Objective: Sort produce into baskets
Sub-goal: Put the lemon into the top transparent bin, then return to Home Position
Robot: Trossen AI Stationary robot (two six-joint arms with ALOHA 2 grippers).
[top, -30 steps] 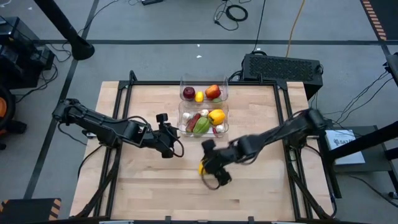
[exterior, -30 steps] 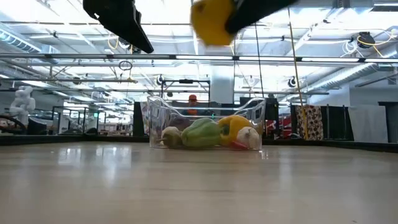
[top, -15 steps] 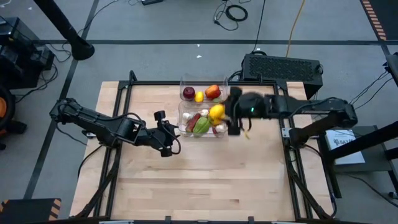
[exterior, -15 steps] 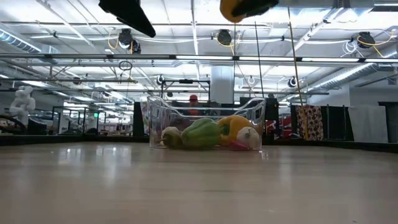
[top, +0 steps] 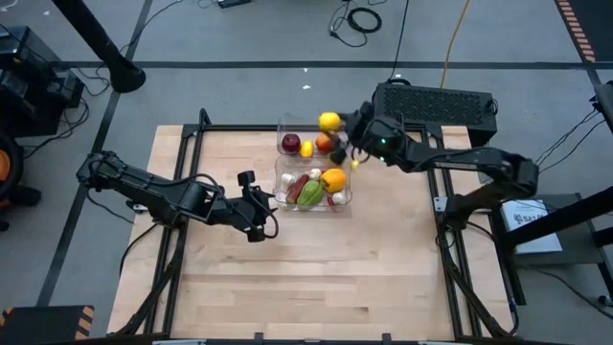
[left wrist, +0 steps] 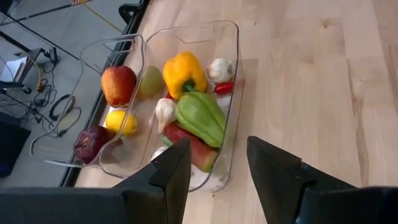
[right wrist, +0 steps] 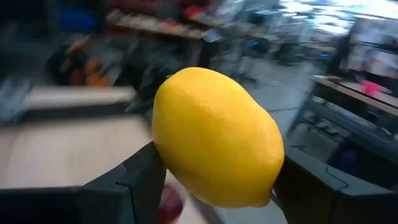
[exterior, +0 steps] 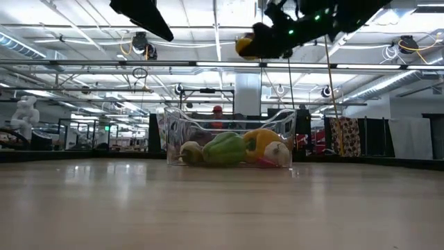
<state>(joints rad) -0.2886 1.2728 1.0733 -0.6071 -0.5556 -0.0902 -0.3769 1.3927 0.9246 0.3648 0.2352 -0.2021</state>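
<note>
While right arm reaches across table, right gripper [top: 337, 125] jaws clamp lemon [top: 329, 121] above far basket [top: 287, 126], long axis crosswise between jaws. Left gripper [left wrist: 217, 171] jaws parted, empty, facing near basket [left wrist: 233, 93].

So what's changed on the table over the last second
The right end effector, shut on the yellow oval lemon, swung from low over the near middle of the wooden table up and across to the far clear plastic fruit basket, where it now holds the lemon above the rim. The left end effector stayed open beside the near clear plastic vegetable basket; both baskets' contents look unchanged.
</note>
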